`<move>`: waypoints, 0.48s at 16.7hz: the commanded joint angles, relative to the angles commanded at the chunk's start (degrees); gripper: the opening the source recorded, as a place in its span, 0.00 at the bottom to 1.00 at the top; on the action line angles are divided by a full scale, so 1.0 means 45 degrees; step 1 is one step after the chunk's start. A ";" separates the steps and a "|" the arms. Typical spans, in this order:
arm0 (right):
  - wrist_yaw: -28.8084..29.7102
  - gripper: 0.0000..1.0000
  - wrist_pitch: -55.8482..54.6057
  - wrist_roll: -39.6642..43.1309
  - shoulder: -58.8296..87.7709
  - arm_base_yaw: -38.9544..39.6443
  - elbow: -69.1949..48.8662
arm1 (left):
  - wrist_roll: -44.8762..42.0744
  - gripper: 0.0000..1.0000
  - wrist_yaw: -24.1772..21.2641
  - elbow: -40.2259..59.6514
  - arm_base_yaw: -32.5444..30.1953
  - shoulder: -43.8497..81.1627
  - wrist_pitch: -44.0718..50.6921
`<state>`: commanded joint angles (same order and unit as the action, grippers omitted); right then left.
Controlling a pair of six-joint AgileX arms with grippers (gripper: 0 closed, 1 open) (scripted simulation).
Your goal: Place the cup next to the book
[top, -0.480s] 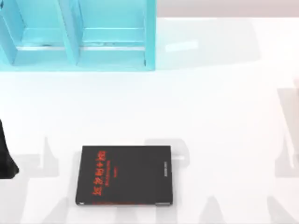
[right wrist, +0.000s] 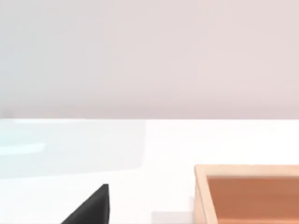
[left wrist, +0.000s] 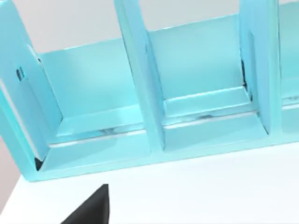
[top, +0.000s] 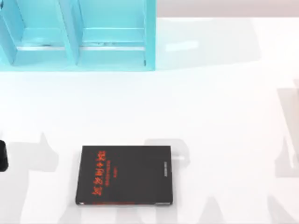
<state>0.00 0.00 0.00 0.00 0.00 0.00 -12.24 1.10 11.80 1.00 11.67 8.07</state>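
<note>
The book lies flat near the front of the table, left of centre. Its cover is black with red Chinese characters. The cup is out of view. A black part of my left arm sits at the table's left edge, well left of the book. A dark tip of my left gripper points toward the teal shelf. A dark tip of my right gripper hangs over bare white table, holding nothing that I can see.
A teal shelf unit with open compartments stands at the back left, also seen close up as the teal shelf. A light wooden box sits on the table ahead of my right wrist. Grey arm shadows cross the white table.
The black part of my left arm at the left edge has drawn back toward the edge and shows less. The book has not moved.
</note>
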 joint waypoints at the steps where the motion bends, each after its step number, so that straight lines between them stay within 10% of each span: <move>1: 0.0000 1.00 0.0000 0.0000 0.0000 0.0000 0.0000 | -0.0921 1.00 0.0048 0.0807 0.0098 0.0884 0.0565; 8: 0.0000 1.00 0.0000 0.0000 0.0000 0.0000 0.0000 | -1.0279 1.00 0.0178 0.7260 0.1635 0.9711 0.5883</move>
<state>0.00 0.00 0.00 0.00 0.00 0.00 -58.50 1.90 44.47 8.36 55.37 34.55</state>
